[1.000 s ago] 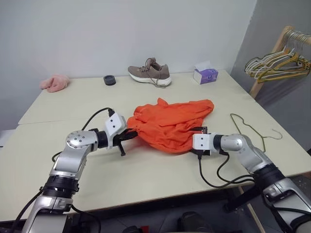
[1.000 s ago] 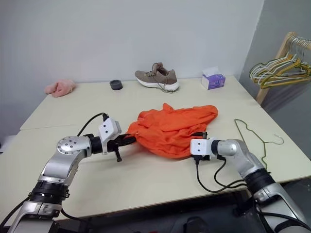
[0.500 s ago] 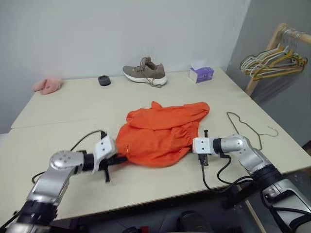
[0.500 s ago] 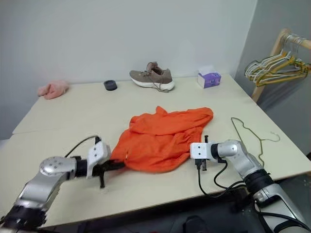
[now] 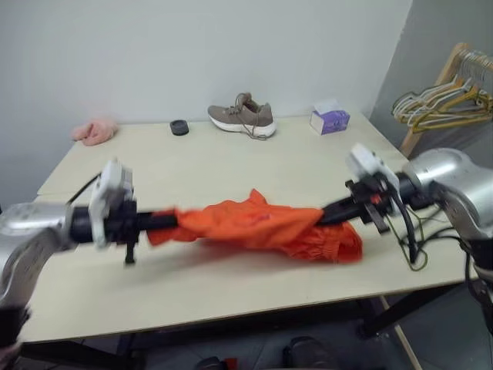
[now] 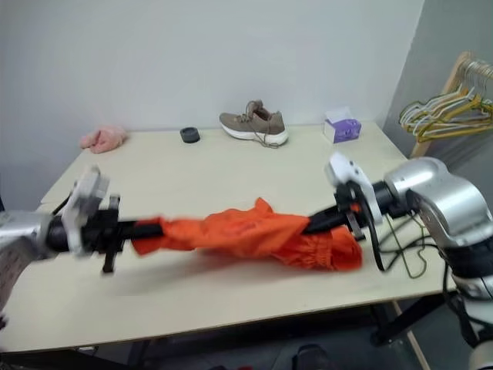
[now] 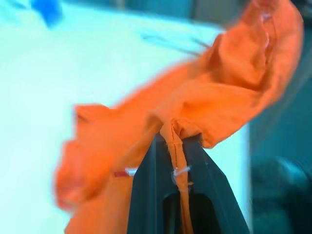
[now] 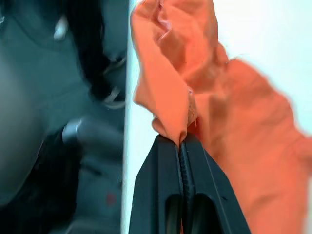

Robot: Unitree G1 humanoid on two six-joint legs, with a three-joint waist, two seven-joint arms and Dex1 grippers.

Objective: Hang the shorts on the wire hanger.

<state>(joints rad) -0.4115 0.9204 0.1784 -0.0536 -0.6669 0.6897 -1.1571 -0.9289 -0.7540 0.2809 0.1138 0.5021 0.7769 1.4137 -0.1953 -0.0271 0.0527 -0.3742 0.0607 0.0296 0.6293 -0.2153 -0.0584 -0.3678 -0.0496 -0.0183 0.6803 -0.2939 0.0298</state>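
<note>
With both arms raised above the table [image 5: 231, 166], I have the shorts [image 5: 262, 226] strung between my two grippers as a stretched, sagging band of orange. My left gripper [image 5: 158, 223] has its black fingers pressed together on one bunched end of the fabric; in the left wrist view the cloth is pinched in a narrow fold between them. My right gripper [image 5: 330, 215] is likewise clamped on the opposite end, with the gathered edge hanging just below it. The wire hanger [image 5: 412, 231] lies flat on the tabletop just beyond my right gripper, partly hidden by that arm. Well past the shorts, near the wall, I see a shoe [image 5: 242, 118], a small purple box [image 5: 329, 119], a dark ring [image 5: 179, 127] and a pink cloth [image 5: 95, 131].
</note>
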